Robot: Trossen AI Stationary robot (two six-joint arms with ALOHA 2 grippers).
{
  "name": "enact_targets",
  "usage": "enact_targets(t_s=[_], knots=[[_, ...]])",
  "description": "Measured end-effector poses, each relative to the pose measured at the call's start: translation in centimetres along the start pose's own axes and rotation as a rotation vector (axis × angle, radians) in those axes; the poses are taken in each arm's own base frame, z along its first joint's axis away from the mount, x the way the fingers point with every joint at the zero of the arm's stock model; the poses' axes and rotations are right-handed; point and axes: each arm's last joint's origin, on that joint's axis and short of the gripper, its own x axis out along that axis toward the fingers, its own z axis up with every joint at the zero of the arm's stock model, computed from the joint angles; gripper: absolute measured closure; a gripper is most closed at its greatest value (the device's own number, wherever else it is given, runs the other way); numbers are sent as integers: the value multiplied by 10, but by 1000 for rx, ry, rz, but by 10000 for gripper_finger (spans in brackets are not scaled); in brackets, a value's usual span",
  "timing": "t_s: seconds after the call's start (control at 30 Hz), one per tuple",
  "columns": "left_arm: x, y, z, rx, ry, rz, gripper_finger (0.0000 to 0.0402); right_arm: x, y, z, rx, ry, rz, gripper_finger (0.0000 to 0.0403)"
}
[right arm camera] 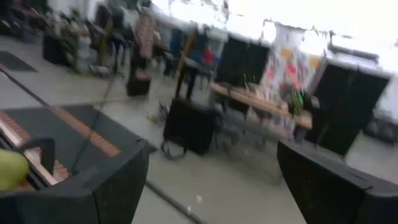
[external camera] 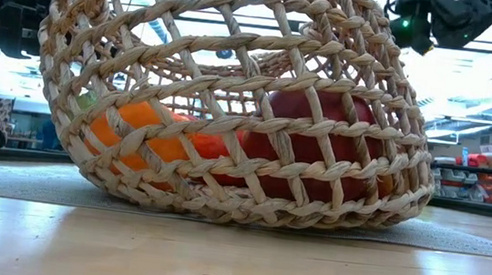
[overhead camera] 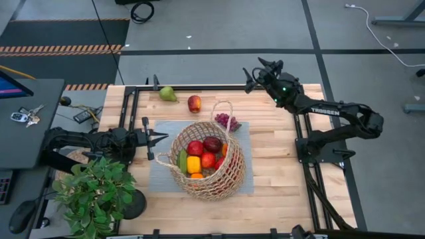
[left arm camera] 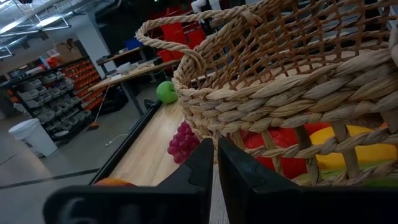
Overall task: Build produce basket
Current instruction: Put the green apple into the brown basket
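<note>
Two grippers: the left gripper [overhead camera: 161, 138], left of centre in the high view, is fully closed and empty beside the basket [overhead camera: 229, 178] at centre. The right gripper [overhead camera: 254, 75], upper right, hangs wide apart, empty.

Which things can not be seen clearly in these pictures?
- Produce low in the basket: high view, upper pieces cover it; low view, the weave screens it.
- Right gripper: right wrist view is blurred; the pear is cut by the edge.
- Left gripper and basket handle: contact unclear.
</note>
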Motion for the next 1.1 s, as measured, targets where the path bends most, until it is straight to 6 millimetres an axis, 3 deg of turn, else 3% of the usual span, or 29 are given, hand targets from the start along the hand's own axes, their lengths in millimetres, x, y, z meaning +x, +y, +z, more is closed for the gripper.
enact_targets(t_s=[0.3,0.47,0.73,1.1], knots=[[0,0,0,0,0,0,368,-5,-33,-54,57,182,-172,54],[0,0,0,0,0,0,372,-7,-48,-79,131,381,-203,48],[0,0,0,0,0,0,366,-11,-63,-97,170,534,-276,6],[0,0,0,0,0,0,372,-9,-75,-126,230,702,-344,5]])
